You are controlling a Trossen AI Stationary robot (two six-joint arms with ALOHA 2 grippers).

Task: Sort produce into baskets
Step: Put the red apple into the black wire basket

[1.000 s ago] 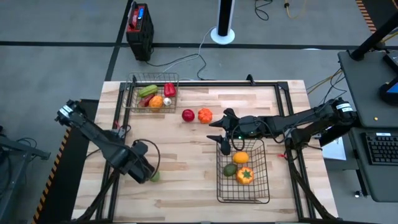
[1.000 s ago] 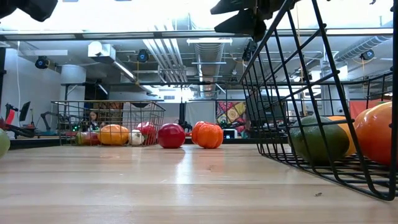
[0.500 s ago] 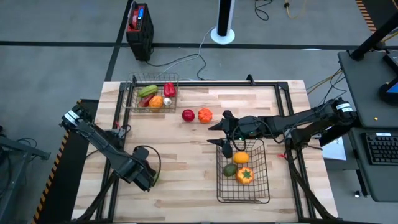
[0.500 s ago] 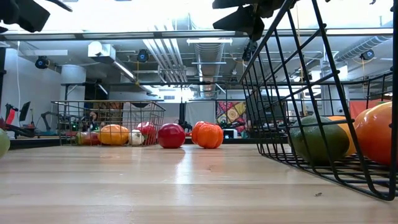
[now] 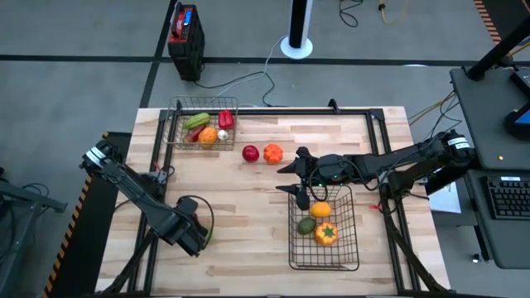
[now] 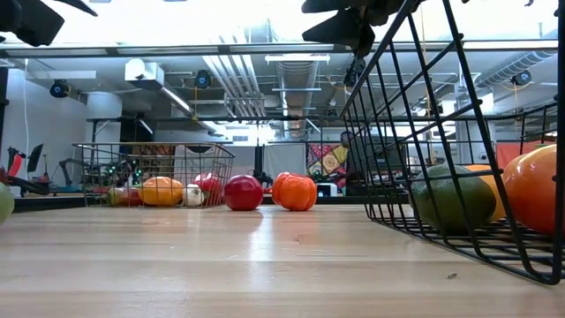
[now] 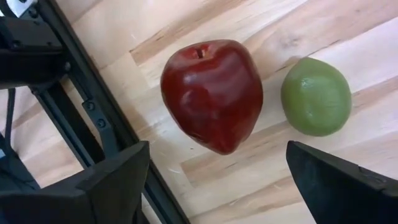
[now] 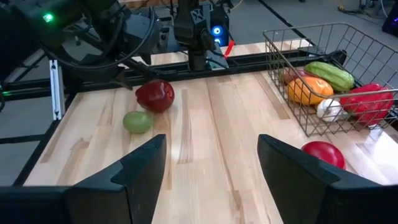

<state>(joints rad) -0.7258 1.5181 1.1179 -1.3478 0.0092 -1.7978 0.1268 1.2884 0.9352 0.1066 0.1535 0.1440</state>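
Red apple [image 7: 212, 93] is lying at the table's eight o'clock, a lime [image 7: 316, 96] just beside; left gripper [image 7: 217, 180] is hovering above it, fingers apart. Probably light, rigid, slick: grip across its widest girth. Right gripper [image 5: 296, 180] is waiting, fingers apart, over the larger basket's [image 5: 352, 232] twelve o'clock rim.

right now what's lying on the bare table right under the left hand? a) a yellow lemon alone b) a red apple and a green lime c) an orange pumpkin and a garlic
b: the left wrist view shows a red apple beside a green lime on the wooden table, between the left hand's open fingers.
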